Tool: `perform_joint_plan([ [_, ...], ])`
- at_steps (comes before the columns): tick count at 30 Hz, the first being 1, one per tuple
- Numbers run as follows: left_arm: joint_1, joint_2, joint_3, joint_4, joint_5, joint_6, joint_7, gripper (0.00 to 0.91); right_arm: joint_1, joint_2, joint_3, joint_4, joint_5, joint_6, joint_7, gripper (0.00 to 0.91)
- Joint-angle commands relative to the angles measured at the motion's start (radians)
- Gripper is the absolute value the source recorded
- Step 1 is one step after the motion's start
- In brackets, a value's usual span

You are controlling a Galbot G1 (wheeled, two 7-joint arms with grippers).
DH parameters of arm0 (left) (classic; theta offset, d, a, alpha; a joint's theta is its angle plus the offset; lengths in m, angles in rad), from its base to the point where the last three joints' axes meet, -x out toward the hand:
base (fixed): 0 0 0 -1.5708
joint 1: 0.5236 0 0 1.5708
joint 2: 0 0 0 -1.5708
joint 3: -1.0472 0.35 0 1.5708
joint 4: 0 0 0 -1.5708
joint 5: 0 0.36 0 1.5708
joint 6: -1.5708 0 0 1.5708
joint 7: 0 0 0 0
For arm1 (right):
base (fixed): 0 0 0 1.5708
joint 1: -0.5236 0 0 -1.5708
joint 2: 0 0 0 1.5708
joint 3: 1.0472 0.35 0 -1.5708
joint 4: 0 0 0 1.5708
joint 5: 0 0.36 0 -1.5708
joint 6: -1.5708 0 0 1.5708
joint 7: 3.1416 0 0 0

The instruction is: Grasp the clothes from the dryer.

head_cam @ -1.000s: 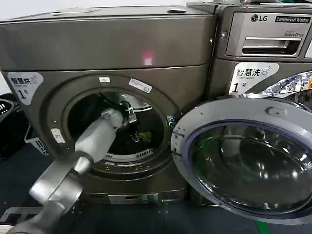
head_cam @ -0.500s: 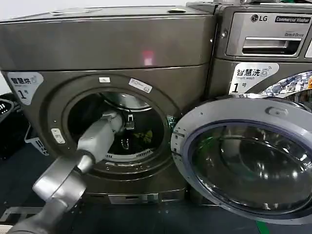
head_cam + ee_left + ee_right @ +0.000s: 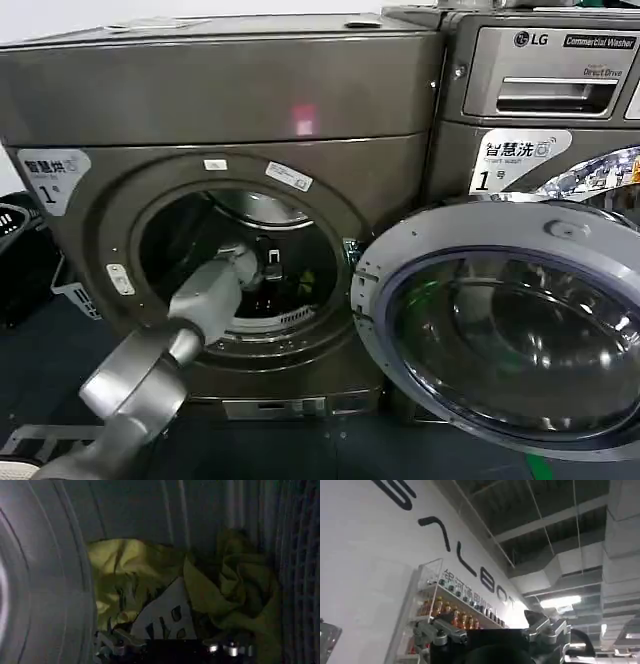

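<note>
Dryer [image 3: 230, 90]: bronze-grey metal, flat top, round porthole; chrome-rimmed glass door [image 3: 510, 320] swung open at 3 o'clock. Left arm angles up from 7 o'clock through the mouth, left gripper [image 3: 268, 268] deep in the drum; its fingers are fully parted, nothing seen held. Clothes [image 3: 165, 587]: crumpled yellow-green fabric with a white patch, on the ribbed drum wall, just ahead of the gripper. Right gripper [image 3: 492, 632] points toward the ceiling, fingers spread, empty.

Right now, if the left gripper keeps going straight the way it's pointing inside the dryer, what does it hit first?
Most likely the yellow-green clothes, bunched straight ahead of the left gripper in its wrist view, with the drum wall behind. Depth is hard to judge.
</note>
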Motion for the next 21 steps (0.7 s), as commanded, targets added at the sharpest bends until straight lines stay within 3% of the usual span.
perform_joint_plan([
  [1, 0.022, 0.0, -0.005, 0.006, -0.008, -0.002, 0.005, 0.907, -0.002, -0.002, 0.005, -0.003, 0.0, 0.001, 0.0, 0.907],
  [2, 0.024, 0.0, -0.009, 0.006, -0.007, -0.002, 0.005, 0.907, -0.003, -0.003, 0.007, -0.005, 0.0, 0.002, 0.0, 0.907],
  [3, 0.024, 0.001, -0.015, 0.006, -0.007, -0.003, 0.005, 0.842, -0.003, -0.004, 0.009, -0.007, 0.0, 0.002, 0.0, 0.907],
  [5, 0.025, 0.0, -0.021, 0.008, -0.006, -0.003, 0.007, 0.444, -0.003, -0.003, 0.008, -0.008, -0.001, 0.003, -0.001, 0.907],
  [6, 0.025, 0.0, -0.021, 0.009, -0.005, -0.004, 0.009, 0.193, -0.002, -0.003, 0.008, -0.007, -0.001, 0.003, 0.0, 0.907],
  [7, 0.024, 0.0, -0.02, 0.009, -0.004, -0.004, 0.011, 0.137, -0.002, -0.003, 0.007, -0.007, -0.001, 0.003, 0.0, 0.907],
  [10, 0.019, 0.0, -0.021, 0.011, -0.004, -0.005, 0.012, 0.046, 0.0, -0.004, 0.006, -0.01, -0.002, 0.004, 0.0, 0.907],
  [14, 0.012, 0.001, -0.021, 0.013, -0.005, -0.008, 0.012, 0.0, 0.003, -0.004, 0.005, -0.012, -0.003, 0.004, 0.001, 0.907],
  [21, 0.014, 0.001, -0.023, 0.013, -0.007, -0.016, 0.029, 0.0, 0.002, -0.007, 0.008, -0.02, -0.004, 0.006, 0.001, 0.907],
])
